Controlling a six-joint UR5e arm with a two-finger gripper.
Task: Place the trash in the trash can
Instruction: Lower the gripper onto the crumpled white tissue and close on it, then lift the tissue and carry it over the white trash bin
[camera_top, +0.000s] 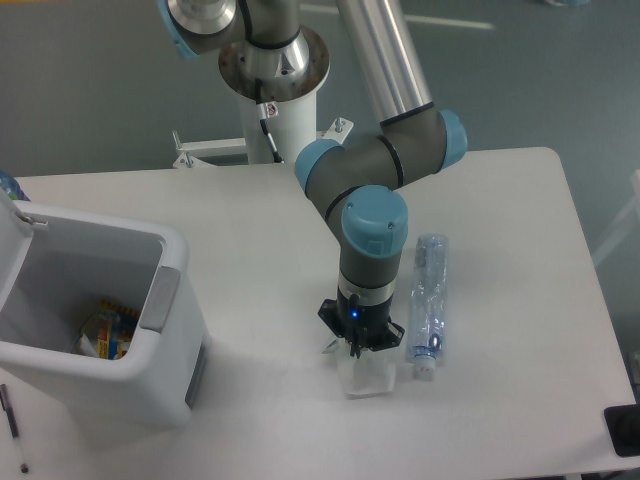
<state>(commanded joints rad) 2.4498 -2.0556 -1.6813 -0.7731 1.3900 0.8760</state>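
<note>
The white trash can (165, 385) stands at the left front of the table with its lid open. My gripper (358, 352) points straight down at the middle front of the table, right over the crumpled translucent white wrapper (368, 378). Its fingers reach down into the wrapper, and the gripper body hides how far apart they stand. The slim clear plastic bottle (428, 295) with a white cap lies on the table just right of the gripper, cap toward the front.
Colourful wrappers (108, 330) lie inside the trash can. A black pen (12, 428) lies at the front left table edge. A dark object (624, 430) sits at the right front edge. The arm's base (275, 100) stands at the back.
</note>
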